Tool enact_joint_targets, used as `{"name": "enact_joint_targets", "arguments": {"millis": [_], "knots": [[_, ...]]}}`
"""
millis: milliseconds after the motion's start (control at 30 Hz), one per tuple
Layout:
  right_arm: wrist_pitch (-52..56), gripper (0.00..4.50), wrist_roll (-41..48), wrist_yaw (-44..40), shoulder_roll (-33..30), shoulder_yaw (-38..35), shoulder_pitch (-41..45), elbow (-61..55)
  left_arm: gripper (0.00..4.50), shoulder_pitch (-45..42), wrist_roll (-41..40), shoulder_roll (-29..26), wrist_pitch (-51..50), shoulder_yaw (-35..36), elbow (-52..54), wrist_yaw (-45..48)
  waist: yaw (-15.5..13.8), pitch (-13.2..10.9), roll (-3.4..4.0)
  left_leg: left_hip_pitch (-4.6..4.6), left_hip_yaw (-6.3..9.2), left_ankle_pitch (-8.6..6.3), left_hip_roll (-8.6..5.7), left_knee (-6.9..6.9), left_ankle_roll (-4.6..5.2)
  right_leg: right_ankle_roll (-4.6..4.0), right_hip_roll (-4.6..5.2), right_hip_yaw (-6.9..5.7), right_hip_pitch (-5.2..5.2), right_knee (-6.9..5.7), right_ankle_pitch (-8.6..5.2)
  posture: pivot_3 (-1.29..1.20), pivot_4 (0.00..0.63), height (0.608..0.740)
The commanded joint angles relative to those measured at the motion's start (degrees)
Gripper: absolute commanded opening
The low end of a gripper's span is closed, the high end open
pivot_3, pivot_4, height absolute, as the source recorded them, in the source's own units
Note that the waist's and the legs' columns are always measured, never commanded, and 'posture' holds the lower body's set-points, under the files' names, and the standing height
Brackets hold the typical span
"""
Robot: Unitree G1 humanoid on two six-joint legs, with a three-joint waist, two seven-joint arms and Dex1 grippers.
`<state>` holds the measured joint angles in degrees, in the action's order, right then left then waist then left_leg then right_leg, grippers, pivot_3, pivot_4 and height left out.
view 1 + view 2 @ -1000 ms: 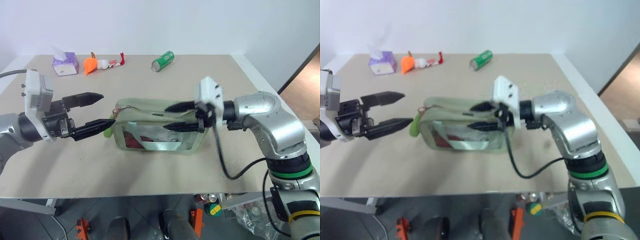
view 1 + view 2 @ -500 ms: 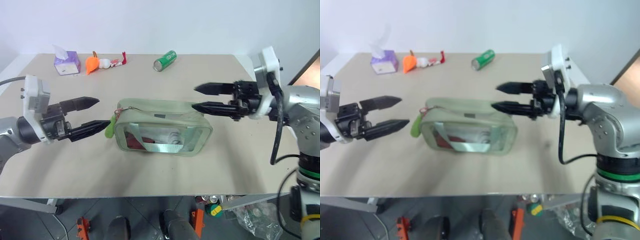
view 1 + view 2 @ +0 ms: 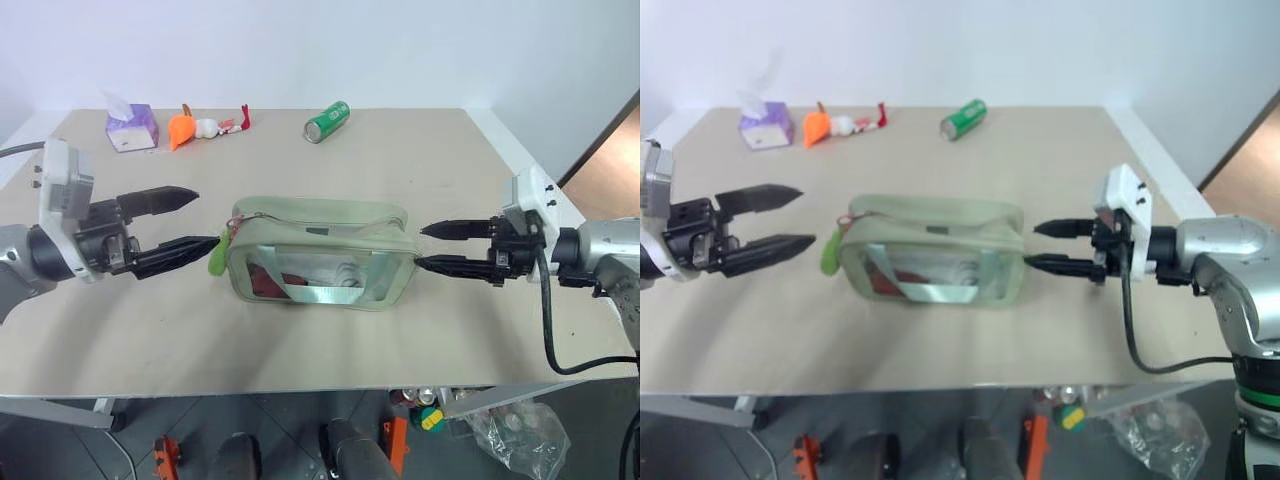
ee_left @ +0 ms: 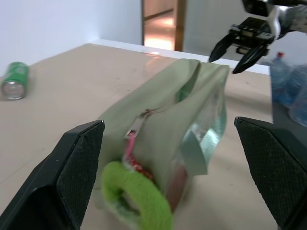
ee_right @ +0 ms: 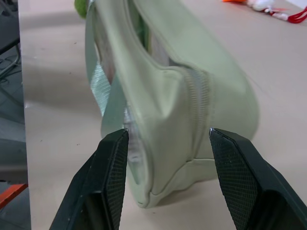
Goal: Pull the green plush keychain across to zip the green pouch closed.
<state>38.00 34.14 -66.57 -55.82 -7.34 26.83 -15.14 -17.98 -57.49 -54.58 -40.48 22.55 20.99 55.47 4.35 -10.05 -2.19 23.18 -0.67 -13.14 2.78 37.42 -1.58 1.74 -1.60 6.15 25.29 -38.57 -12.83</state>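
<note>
Lime-green plush ring keychain (image 4: pixel 136 203) hangs untouched at pale sage fabric pouch's (image 3: pixel 320 250) left end, left gripper (image 3: pixel 195 218) wide open facing it, right gripper (image 3: pixel 432 246) parted, empty, poised to brace the opposite end.

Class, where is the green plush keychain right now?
In the head views the green plush keychain hangs at the green pouch's left end, just ahead of the open left tool.

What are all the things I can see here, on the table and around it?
green pouch: one, pale sage green with a clear front, middle of the table.
green plush keychain: one, lime green, at the pouch's left end.
tissue box: one, purple, far left corner.
orange and white toy: one, beside the tissue box.
soda can: one, green, lying at the far edge.
table: one, beige.
left hand: one, black fingers, open beside the keychain.
right hand: one, black fingers, open at the pouch's right end.
</note>
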Motion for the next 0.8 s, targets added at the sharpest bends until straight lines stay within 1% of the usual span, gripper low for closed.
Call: {"name": "enact_joint_targets", "arguments": {"millis": [33, 133, 167, 200, 267, 367, 400, 500, 600, 733, 800], "knots": [[-2.1, 2.73, -2.0, -0.1, 0.0, 2.0, -0.9, -0.9, 4.50, -1.2, -0.6, -0.3, -0.1, 0.1, 1.5, 0.4, 0.0, 0.0, 0.00, 0.00, 0.01, 0.00, 0.00, -0.01, 0.00, 0.00, 0.00, 0.00, 0.00, 0.00, 0.00, 0.00, 0.150, 0.740], [-4.5, 2.73, -4.4, 0.1, 0.9, 4.3, -1.3, 1.4, 4.50, -0.8, -0.2, -0.1, 0.1, -0.2, 1.4, 0.4, 0.0, 0.0, 0.00, 0.01, 0.02, 0.00, 0.00, -0.01, 0.00, -0.01, 0.00, -0.02, 0.00, 0.00, -0.02, 0.00, 0.150, 0.740], [-4.8, 2.18, -4.9, 0.6, 1.5, 4.6, -0.9, 2.3, 4.50, -0.5, 0.1, -0.1, 0.2, -0.2, 1.3, 0.5, 0.0, 0.0, -0.01, 0.01, 0.01, 0.00, 0.00, -0.01, 0.00, -0.01, 0.00, -0.01, 0.00, 0.00, -0.02, 0.00, 0.150, 0.740], [-5.2, 1.92, -5.2, 0.9, 2.0, 4.8, -0.6, 3.1, 4.50, -0.2, 0.3, 0.0, 0.2, -0.2, 1.3, 0.4, 0.0, 0.0, 0.00, 0.00, 0.00, 0.00, 0.00, 0.00, 0.00, 0.00, 0.00, 0.00, 0.00, 0.00, -0.01, 0.00, 0.150, 0.740], [-5.4, 1.17, -5.5, 1.8, 3.3, 4.8, 0.4, 4.7, 4.50, 0.4, 0.3, 0.2, 0.1, 0.2, 1.1, 0.0, 0.0, 0.0, 0.00, 0.00, -0.01, 0.00, -0.01, 0.01, 0.00, -0.01, 0.01, 0.02, 0.00, 0.00, -0.01, 0.00, 0.150, 0.740], [-7.0, 0.20, -6.7, 1.1, 3.7, 5.2, 0.2, 5.5, 4.50, 1.1, -0.3, 0.8, -0.1, 1.4, 0.6, -1.0, 0.0, 0.0, 0.01, 0.00, 0.00, 0.00, -0.01, 0.02, 0.00, 0.02, 0.00, 0.03, 0.00, 0.00, 0.01, 0.00, 0.150, 0.740], [-7.4, 0.05, -6.8, 0.7, 3.6, 5.3, -0.2, 5.2, 4.50, 1.2, -0.7, 1.2, -0.3, 2.0, 0.2, -1.6, 0.0, 0.0, 0.01, 0.00, 0.00, 0.00, -0.01, 0.02, 0.00, 0.02, 0.00, 0.01, 0.00, 0.00, 0.01, 0.00, 0.150, 0.740], [-8.1, 0.05, -7.0, 0.0, 3.7, 5.5, -0.7, 5.0, 4.50, 1.2, -1.4, 2.4, -0.7, 3.4, -1.8, -3.5, 0.0, 0.0, 0.01, 0.01, 0.01, 0.00, -0.01, 0.02, 0.00, 0.02, 0.00, 0.01, 0.00, 0.00, 0.00, 0.00, 0.150, 0.740], [-8.7, 0.05, -7.4, -0.3, 3.9, 5.8, -0.8, 5.1, 4.50, 2.0, 0.6, 3.1, -0.4, 3.3, -4.1, -5.1, 0.0, 0.0, 0.01, 0.00, 0.01, 0.00, -0.01, 0.01, 0.00, 0.02, 0.00, 0.01, 0.00, 0.00, 0.01, 0.00, 0.150, 0.740], [-9.4, 0.05, -8.8, 0.2, 4.1, 6.9, -1.0, 5.2, 4.50, 7.0, 7.1, 2.9, 1.5, 0.9, -6.2, -5.0, 0.1, 0.0, 0.01, -0.03, -0.01, 0.00, 0.00, 0.01, 0.00, 0.02, -0.01, 0.03, -0.01, -0.01, 0.01, 0.00, 0.150, 0.740], [-9.0, 0.05, -9.1, 0.9, 4.4, 7.0, -0.9, 5.4, 4.50, 10.5, 9.7, 3.0, 2.9, -0.3, -5.4, -3.5, 0.2, 0.0, 0.01, -0.07, -0.03, 0.00, 0.01, -0.02, 0.01, 0.00, -0.01, 0.05, -0.01, -0.01, 0.00, 0.00, 0.150, 0.740]]}}
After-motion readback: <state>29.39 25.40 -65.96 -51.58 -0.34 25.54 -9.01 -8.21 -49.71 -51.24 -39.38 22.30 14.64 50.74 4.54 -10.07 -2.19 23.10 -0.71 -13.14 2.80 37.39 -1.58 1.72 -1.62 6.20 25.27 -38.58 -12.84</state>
